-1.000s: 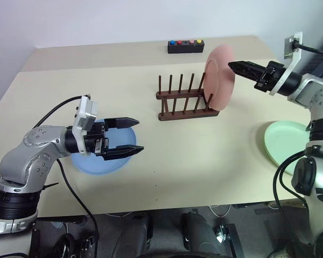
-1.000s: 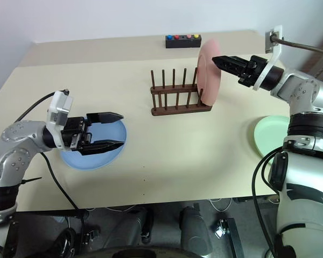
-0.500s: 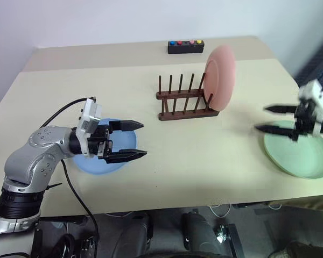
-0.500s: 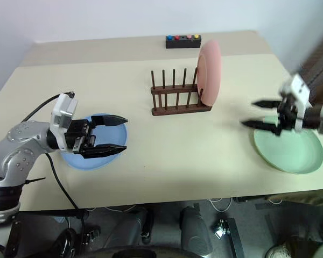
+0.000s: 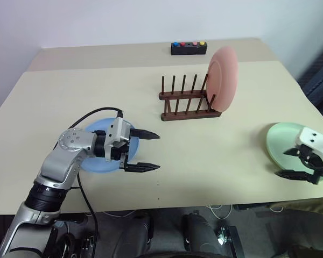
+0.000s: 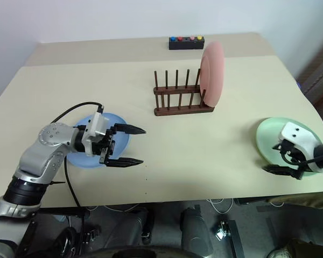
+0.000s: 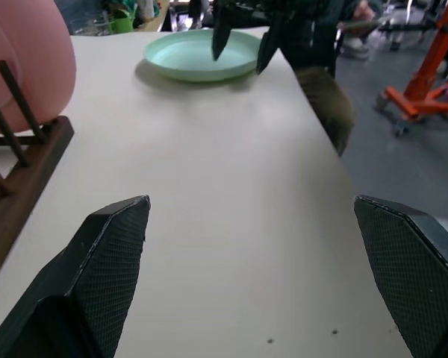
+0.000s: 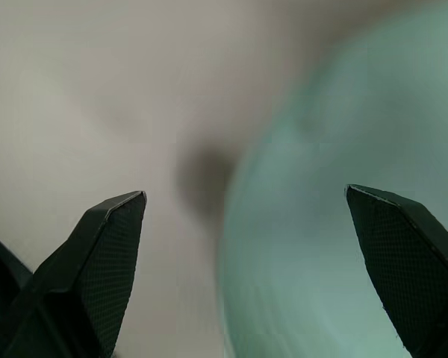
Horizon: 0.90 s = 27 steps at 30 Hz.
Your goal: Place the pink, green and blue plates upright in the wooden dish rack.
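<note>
On the left of the smooth beige table [image 5: 231,156], the round, shallow, light blue matte plastic plate [image 5: 91,161] is found lying flat. The left gripper [image 5: 148,151] is held above this plate's inner edge, its two black tapered fingers spread wide apart and nothing gripped between them.

Toward the middle, the small dark brown wooden dish rack [image 5: 185,102] is seen, formed of two parallel base rails carrying rows of thin upright pegs. One item is held in it: the round salmon pink matte plate [image 5: 223,78], standing upright on edge in the slot at the rack's right end. The remaining slots are unoccupied.

Behind the rack, near the table's far edge, a small black rectangular box with coloured buttons [image 5: 188,48] is noted.

On the right, the round pale mint green matte plate [image 5: 282,145] lies flat near the table's edge. The right gripper [image 6: 280,164] is positioned over this plate's near-left rim, fingers parted widely, with nothing grasped.
</note>
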### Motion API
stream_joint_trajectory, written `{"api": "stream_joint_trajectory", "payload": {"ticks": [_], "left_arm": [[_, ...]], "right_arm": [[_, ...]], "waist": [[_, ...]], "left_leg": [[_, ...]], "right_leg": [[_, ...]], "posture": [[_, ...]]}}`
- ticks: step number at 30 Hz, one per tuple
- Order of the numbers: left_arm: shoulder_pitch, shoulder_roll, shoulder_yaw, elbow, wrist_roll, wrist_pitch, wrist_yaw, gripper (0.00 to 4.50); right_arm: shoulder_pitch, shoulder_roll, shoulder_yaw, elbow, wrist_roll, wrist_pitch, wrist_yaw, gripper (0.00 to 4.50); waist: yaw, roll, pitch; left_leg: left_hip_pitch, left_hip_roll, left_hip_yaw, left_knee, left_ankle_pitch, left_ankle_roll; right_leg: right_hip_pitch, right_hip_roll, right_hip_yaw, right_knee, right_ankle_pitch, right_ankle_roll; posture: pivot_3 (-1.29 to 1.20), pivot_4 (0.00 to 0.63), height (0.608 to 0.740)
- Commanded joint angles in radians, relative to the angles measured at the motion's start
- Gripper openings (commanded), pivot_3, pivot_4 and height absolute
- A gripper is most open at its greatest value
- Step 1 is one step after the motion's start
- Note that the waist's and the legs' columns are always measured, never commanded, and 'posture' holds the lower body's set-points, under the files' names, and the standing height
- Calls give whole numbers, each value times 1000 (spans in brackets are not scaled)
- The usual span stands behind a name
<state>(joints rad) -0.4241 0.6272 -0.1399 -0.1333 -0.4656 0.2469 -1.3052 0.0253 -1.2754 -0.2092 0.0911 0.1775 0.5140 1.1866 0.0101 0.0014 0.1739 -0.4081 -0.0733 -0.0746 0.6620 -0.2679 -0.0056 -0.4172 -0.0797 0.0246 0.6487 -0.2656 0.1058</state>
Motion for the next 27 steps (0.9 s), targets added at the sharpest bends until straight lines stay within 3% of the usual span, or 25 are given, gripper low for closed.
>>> {"api": "stream_joint_trajectory", "payload": {"ticks": [1,7,11,14,20,24,27], "left_arm": [[-20,-7,0,0,3,-28,-15,4500],[-28,-4,8,11,3,-29,-21,4500],[-30,0,20,12,-4,-22,-18,4500],[-31,-1,25,15,-1,-24,-9,4500],[-49,-7,48,37,-13,-20,9,4500],[-53,-8,72,62,-23,-19,19,4500],[-52,-3,98,81,-28,-21,27,4500]], "right_arm": [[-2,-25,-11,25,-37,-16,-26,2997],[14,-19,14,-11,-55,-21,-19,36],[-17,-23,20,-1,-66,-39,-19,36],[-121,-3,11,26,-40,-57,-33,36],[-692,135,-4,404,-56,-187,-301,36],[-948,267,-120,486,130,-108,-318,36],[-1036,349,-192,443,280,-1,-281,36]], "waist": [[1,0,0],[0,-1,0],[0,-3,-1],[-2,-3,-1],[-22,2,1],[-22,1,1],[-22,1,1]], "left_leg": [[0,0,0,1,0,0],[0,0,0,1,0,0],[4,0,-2,1,-1,1],[4,0,-2,1,-1,1],[4,0,-1,1,0,1],[2,1,-3,-2,2,-4],[0,1,-2,-1,2,-3]], "right_leg": [[0,0,0,0,0,0],[1,0,0,0,0,0],[6,0,-2,-2,0,0],[6,0,-2,-2,0,0],[5,0,-1,-1,0,0],[3,1,-2,-2,0,0],[2,0,-2,-2,0,0]], "posture": [[0,150,740],[0,150,740],[0,150,740],[0,150,740],[0,150,740],[0,150,740],[0,150,740]]}}
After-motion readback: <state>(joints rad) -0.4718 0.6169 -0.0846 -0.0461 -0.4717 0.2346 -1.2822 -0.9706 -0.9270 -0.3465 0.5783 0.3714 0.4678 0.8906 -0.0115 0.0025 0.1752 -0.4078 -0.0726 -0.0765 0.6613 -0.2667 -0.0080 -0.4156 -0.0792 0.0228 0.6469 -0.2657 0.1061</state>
